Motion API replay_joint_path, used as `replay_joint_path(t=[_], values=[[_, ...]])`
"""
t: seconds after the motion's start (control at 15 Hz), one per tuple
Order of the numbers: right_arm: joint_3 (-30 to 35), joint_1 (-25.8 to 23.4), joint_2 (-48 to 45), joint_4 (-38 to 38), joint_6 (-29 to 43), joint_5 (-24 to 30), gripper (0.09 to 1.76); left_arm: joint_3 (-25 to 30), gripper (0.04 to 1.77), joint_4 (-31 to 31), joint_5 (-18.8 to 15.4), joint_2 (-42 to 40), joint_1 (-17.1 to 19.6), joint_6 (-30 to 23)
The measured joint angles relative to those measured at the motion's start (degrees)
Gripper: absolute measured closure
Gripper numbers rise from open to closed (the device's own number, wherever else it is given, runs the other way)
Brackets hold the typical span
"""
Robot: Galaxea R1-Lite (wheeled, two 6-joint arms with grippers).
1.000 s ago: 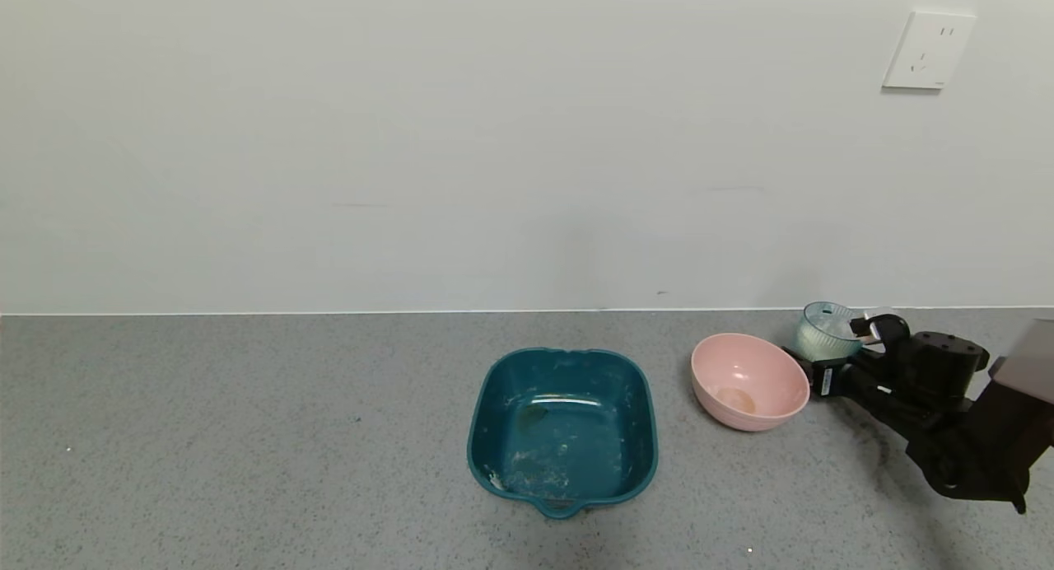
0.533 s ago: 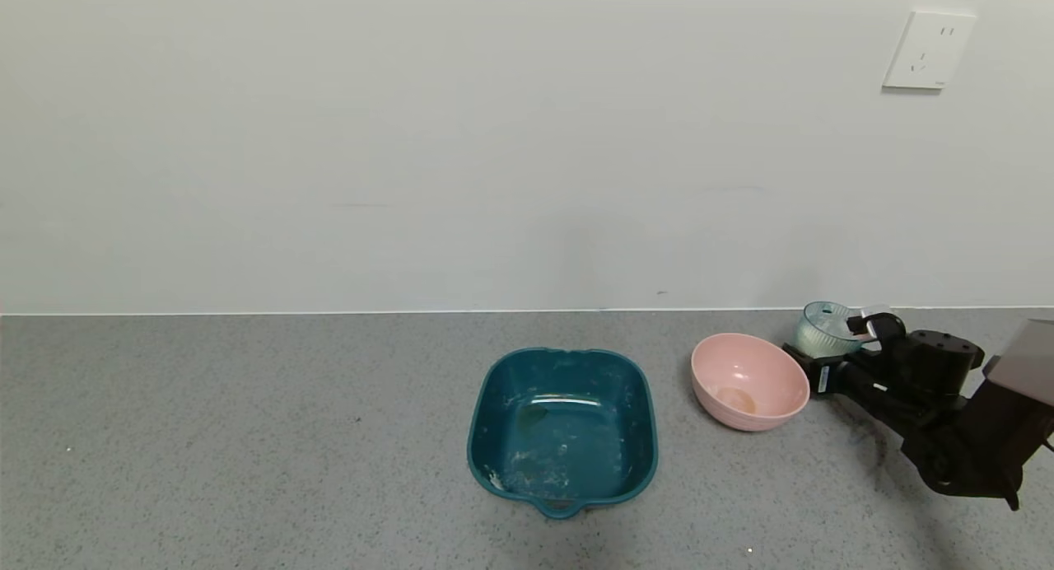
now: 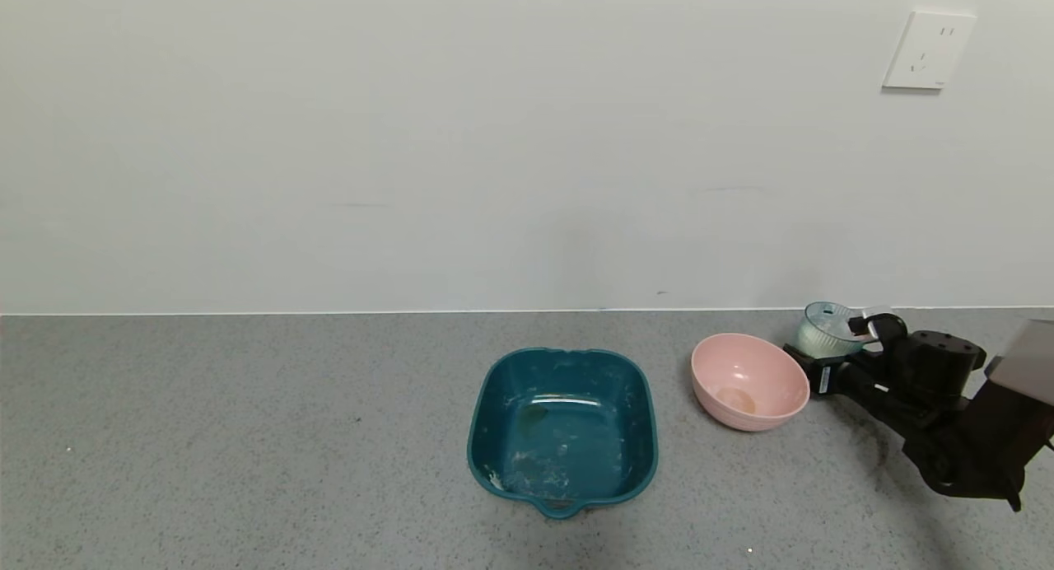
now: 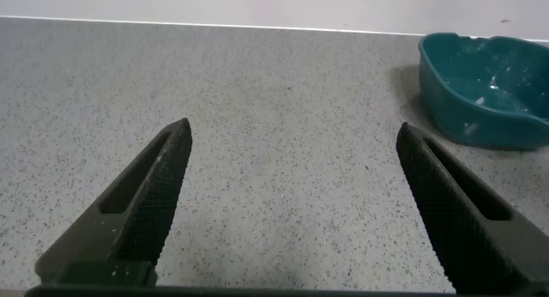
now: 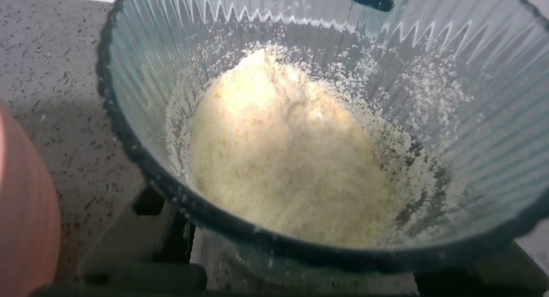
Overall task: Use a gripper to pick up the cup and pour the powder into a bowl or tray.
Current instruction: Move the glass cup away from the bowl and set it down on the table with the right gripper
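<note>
The pale blue-green ribbed cup (image 3: 826,330) is at the far right of the counter, behind the pink bowl, and leans slightly. My right gripper (image 3: 832,345) is shut on the cup, one jaw on each side of it. In the right wrist view the cup (image 5: 480,117) fills the frame and holds a heap of cream powder (image 5: 283,172). The dark teal basin (image 3: 480,426) sits at the middle of the counter with faint powder smears inside. My left gripper (image 4: 293,130) is open and empty over bare counter, with the basin (image 4: 480,117) off to one side.
A round pink bowl (image 3: 749,380) stands between the basin and the cup, close to the right gripper. The grey speckled counter ends at a white wall behind. A wall socket (image 3: 928,49) is at the upper right.
The right gripper and the cup have stayed in place. Nothing else has moved either.
</note>
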Motion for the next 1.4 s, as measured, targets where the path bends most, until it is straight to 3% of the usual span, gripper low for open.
replay_joint_path(t=[0.6, 1.07, 1.4], values=[[3.02, -1.6, -6.36, 5.11, -0.02, 0.22, 0.49, 0.0, 0.09, 0.0, 0.0, 0.0, 0.0, 0.0], [3.85, -2.51, -21.64, 19.96, -1.65, 0.33, 0.49, 0.0, 0.09, -0.02, 0.02, 0.0, 0.0, 0.0], [3.5, 1.9, -32.39, 29.53, -6.58, 0.09, 0.49, 0.0, 0.09, 0.0, 0.0, 0.0, 0.0, 0.0]])
